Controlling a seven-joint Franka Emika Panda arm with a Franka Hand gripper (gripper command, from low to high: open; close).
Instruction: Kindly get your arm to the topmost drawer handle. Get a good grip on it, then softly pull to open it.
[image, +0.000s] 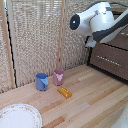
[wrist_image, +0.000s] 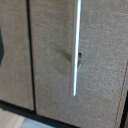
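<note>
Hovering our arm (image: 100, 22) near the dresser (image: 112, 57), we face the handle (wrist_image: 76, 47) to line up; jaws' state unclear.

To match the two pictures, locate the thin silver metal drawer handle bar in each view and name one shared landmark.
Exterior view: one thin silver metal handle bar runs across a drawer front at the exterior view's right, below the glossy white arm; whether it is the topmost is unclear.
Wrist view: a thin silver metal handle bar fills the picture's middle, close up.
Shared landmark: the woven-looking drawer front.
</note>
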